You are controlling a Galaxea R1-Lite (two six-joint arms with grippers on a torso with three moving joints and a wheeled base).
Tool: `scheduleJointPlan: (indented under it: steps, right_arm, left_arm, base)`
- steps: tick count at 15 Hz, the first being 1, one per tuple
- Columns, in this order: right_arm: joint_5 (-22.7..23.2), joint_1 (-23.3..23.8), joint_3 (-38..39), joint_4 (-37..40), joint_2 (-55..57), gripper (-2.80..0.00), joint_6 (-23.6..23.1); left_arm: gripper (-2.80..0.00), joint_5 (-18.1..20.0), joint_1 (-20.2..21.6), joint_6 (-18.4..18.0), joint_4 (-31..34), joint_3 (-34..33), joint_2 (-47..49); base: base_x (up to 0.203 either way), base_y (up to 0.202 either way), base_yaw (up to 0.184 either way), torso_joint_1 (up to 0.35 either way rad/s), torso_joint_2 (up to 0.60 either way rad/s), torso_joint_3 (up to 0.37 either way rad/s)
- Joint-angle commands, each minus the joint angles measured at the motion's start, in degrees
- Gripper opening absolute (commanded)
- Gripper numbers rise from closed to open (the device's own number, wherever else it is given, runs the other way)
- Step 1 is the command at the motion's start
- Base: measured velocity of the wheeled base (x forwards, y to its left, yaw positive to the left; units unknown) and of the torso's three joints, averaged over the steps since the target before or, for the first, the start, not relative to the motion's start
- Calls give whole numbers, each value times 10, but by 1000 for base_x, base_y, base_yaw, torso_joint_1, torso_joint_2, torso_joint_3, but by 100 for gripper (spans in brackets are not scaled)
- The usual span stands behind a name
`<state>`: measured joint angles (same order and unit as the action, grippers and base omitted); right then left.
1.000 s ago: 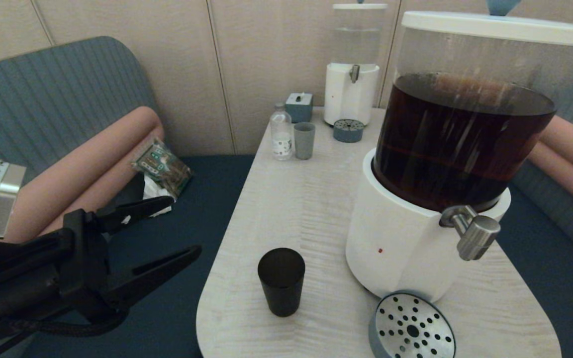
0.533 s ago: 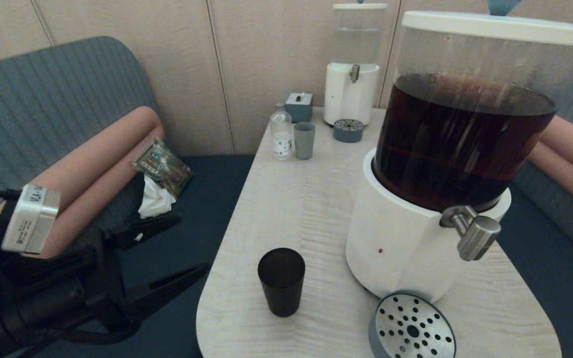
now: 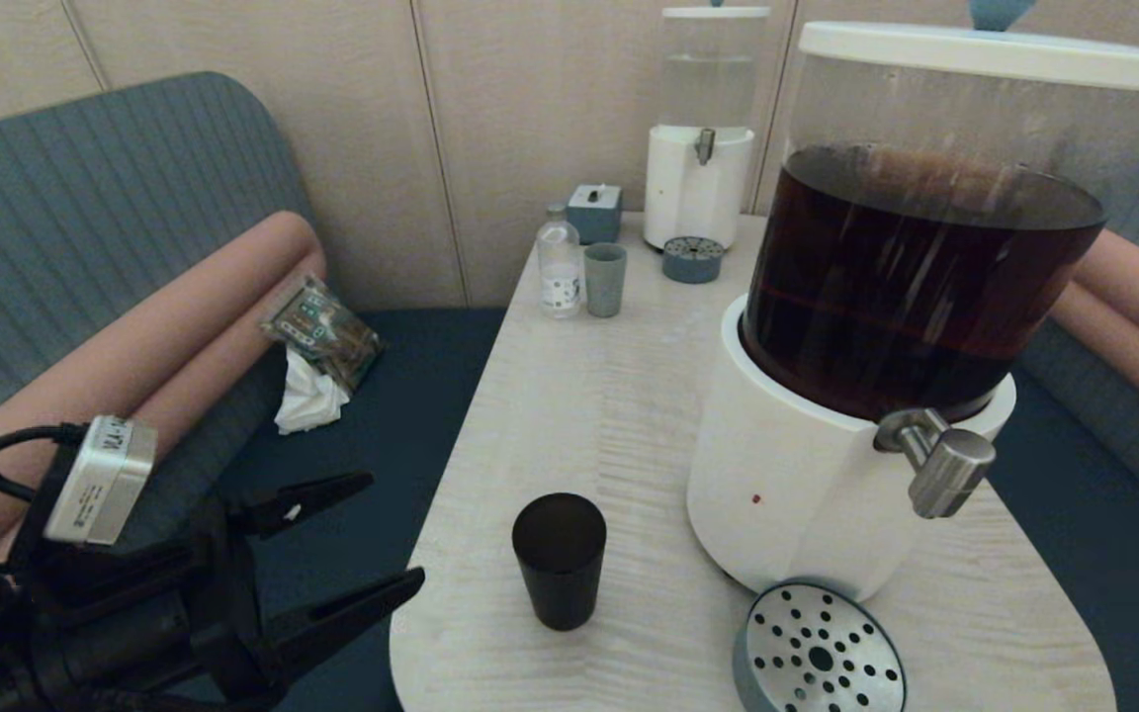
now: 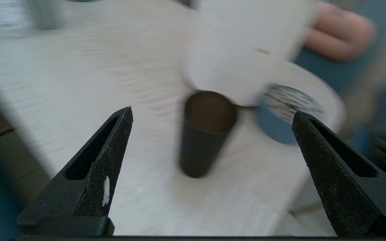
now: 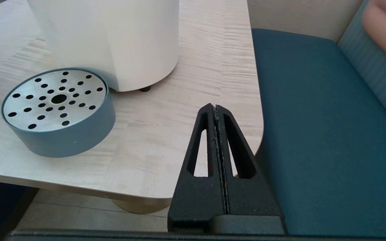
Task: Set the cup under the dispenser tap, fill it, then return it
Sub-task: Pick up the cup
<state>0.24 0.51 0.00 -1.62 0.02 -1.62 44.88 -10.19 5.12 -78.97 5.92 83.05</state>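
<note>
The black cup (image 3: 560, 559) stands upright on the pale table (image 3: 589, 415), left of the large dispenser's white base (image 3: 797, 494). The steel dispenser tap (image 3: 940, 463) juts out above the perforated drip tray (image 3: 819, 648). My left gripper (image 3: 394, 529) hangs open off the table's left edge, level with the cup and apart from it. In the left wrist view the cup (image 4: 203, 134) stands ahead between the spread fingers (image 4: 112, 150), untouched. My right gripper (image 5: 215, 108) is shut on nothing, parked by the table's near right corner and not seen in the head view.
At the table's far end stand a small white dispenser (image 3: 700, 148), its small drip tray (image 3: 693, 259), a grey-blue cup (image 3: 605, 279), a clear bottle (image 3: 559, 262) and a small grey box (image 3: 594, 213). Blue bench seats flank the table; a snack packet (image 3: 322, 331) lies on the left one.
My left gripper has dropped lower, staying open. The cup and the right arm have not moved.
</note>
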Motion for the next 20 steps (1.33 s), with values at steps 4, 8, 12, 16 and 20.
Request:
scheduleJointPlan:
  steps: [4,8,12,16,20]
  right_arm:
    - [0,-1,5,0,0,-280,0]
    - [0,0,5,0,0,-280,0]
    - [0,0,5,0,0,-280,0]
    - [0,0,5,0,0,-280,0]
    - [-1,0,5,0,0,-280,0]
  left_arm:
    - [0,137,0,-2,-84,-41,109]
    - [0,160,12,-20,-87,-32,195]
    - [0,160,24,-23,-87,19,231]
    - [0,189,25,-70,-87,34,259]
    - [0,249,24,-106,-87,46,271]
  base:
    - [0,0,0,0,0,0]
    - [0,0,0,0,0,0]
    - [0,0,0,0,0,0]
    - [0,0,0,0,0,0]
    - [0,0,0,0,0,0]
